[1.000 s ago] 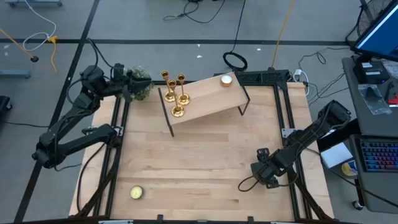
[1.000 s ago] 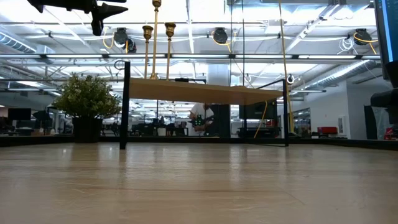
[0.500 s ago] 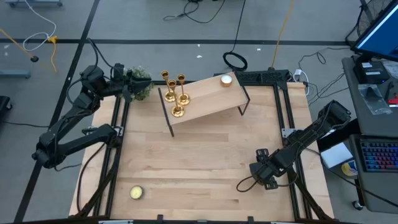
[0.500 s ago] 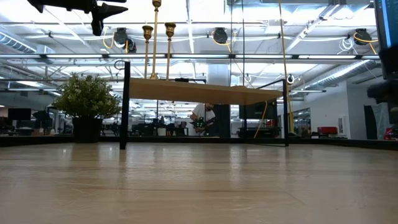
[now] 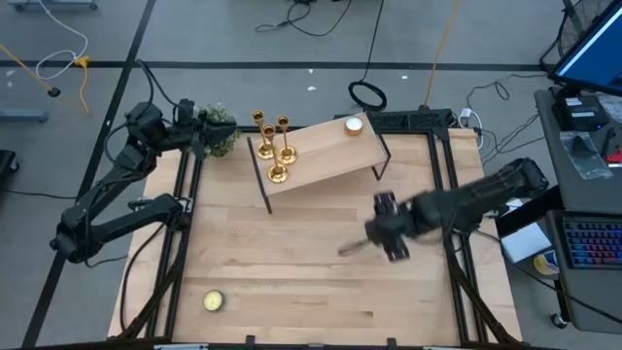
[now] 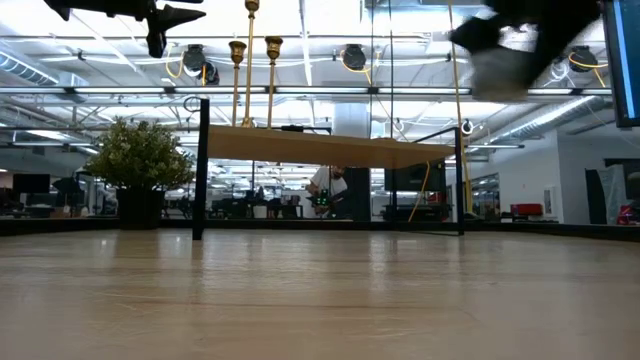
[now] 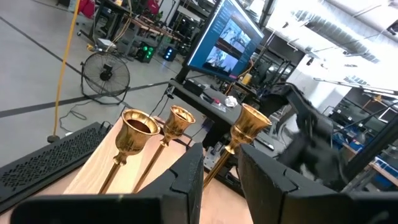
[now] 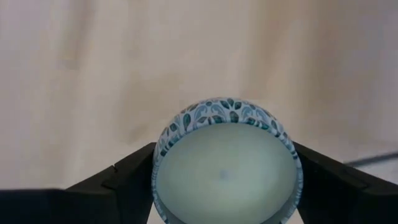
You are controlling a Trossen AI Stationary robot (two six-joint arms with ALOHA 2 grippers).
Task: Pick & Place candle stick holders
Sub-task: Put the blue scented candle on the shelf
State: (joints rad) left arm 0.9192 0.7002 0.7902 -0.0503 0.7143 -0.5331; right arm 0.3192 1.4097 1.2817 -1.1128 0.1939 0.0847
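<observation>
Right fingers (image 8: 224,186) clamped on a round, leaf-patterned tealight (image 8: 225,167); left fingers (image 7: 221,177) narrowly parted, empty, near shiny gold candlesticks (image 7: 174,134).

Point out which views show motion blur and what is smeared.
High view: the right gripper and its forearm are streaked over the table. Low view: that arm is a dark smear. Left wrist view: the candle stick holders stay crisp; the far arm blurs.

- A small wooden shelf (image 5: 326,153) on dark legs
- A white tealight (image 5: 353,124) on the shelf
- A yellow tealight (image 5: 213,301) on the table (image 5: 292,262)
- A potted plant (image 5: 220,129)
</observation>
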